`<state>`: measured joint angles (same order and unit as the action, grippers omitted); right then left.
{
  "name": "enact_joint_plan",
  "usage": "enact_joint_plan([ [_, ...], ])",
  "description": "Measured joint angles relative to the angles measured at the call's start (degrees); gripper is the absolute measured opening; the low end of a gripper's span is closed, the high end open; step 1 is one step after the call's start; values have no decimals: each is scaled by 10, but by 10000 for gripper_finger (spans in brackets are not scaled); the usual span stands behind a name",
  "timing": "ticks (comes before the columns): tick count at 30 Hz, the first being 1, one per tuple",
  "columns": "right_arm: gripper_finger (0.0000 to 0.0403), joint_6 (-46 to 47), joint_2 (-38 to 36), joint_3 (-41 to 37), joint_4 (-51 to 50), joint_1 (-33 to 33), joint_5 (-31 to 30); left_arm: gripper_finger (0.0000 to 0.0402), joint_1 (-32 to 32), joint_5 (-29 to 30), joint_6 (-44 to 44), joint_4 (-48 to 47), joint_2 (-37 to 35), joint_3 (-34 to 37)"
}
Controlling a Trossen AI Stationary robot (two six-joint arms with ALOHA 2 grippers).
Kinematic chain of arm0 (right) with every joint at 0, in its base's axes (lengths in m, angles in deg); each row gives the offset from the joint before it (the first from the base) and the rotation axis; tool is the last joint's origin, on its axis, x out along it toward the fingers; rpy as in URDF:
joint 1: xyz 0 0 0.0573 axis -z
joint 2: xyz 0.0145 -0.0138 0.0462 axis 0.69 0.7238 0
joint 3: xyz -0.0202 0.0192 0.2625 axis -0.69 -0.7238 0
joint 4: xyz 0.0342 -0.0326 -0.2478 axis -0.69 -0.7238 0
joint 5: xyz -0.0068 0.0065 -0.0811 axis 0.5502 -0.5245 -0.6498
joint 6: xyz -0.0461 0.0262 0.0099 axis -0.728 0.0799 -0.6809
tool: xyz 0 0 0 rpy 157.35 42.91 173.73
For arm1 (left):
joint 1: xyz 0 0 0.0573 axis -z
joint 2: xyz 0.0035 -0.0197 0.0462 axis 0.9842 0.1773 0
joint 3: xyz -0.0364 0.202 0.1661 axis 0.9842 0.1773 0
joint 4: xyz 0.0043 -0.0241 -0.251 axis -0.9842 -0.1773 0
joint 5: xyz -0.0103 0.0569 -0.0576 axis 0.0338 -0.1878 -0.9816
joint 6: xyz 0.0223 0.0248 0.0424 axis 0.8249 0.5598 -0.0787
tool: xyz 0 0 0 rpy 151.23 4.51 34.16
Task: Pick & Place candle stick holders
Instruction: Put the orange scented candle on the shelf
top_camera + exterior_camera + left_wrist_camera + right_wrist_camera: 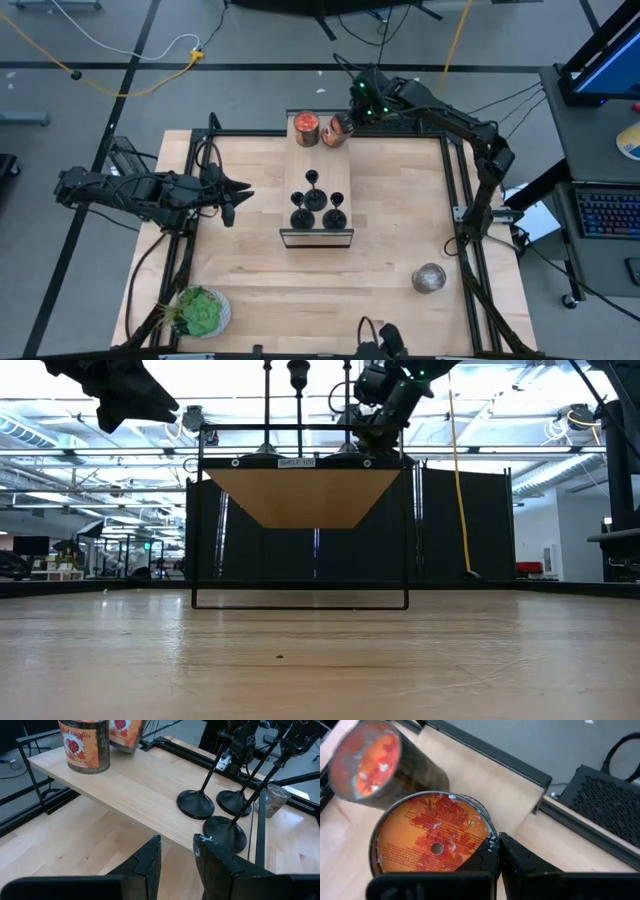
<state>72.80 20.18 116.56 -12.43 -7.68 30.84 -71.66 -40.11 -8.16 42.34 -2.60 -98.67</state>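
You are looking down on a pale wooden tabletop [250, 270] framed by black rails. At its middle stands a raised wooden shelf [320, 165] on a thin black frame, running from the far edge toward the centre.

Your left arm reaches in from the left side. Its left pincer [232, 195] hangs just left of the shelf, level with the three candle stick holders [315, 205], apart from them and touching nothing. Its fingers [150, 860] stand partly spread with a narrow gap, and nothing sits between them.

Your right arm comes in from the right and bends toward the far end of the shelf. Its right pincer [352, 118] is pressed together, its tips against the rim of a tilted jar [432, 842] with an orange label. A second orange jar [306, 126] stands upright just beside it.

The three black candle stick holders stand upright in a tight cluster at the near end of the shelf, well apart from the right pincer.

A green plant [198, 312] sits at the near left corner of the tabletop. A small clear glass jar [429, 278] rests toward the near right.
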Motion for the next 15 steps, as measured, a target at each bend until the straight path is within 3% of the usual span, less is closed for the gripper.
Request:
enact_joint_plan([
  [15, 11, -16, 0, -3, 14, -1, 2, 120, 0, -3, -1, 0, 0, 0],
])
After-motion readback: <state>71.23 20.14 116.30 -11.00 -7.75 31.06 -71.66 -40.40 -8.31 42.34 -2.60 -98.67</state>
